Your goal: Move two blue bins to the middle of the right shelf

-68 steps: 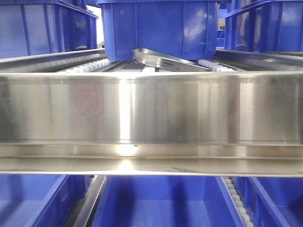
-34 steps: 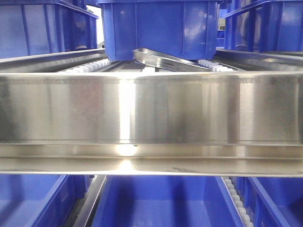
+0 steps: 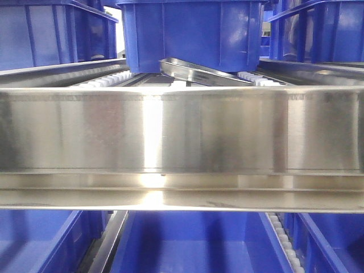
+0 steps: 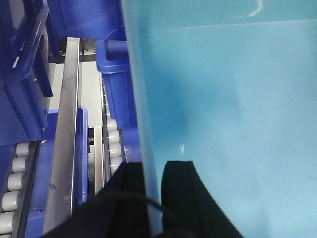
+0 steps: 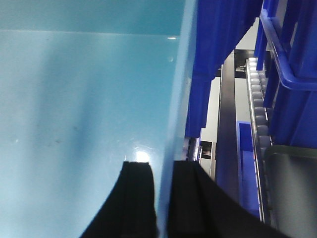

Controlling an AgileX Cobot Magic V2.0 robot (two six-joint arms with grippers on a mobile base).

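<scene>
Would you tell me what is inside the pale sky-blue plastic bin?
Only bare smooth inner surfaces show in the pale sky-blue plastic bin; the left claw and right claw each hide a patch.

Warehouse or stockroom with flow-rack storage. A steel shelf with a wide brushed front rail fills my front view. White roller tracks run back behind it. Dark blue plastic bins sit in lanes on this level and the one below. Wrist views show more rollers, steel lane dividers and the same bins.

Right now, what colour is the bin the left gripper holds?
Pale sky-blue bin, plain walls; best in the left wrist view.
</scene>
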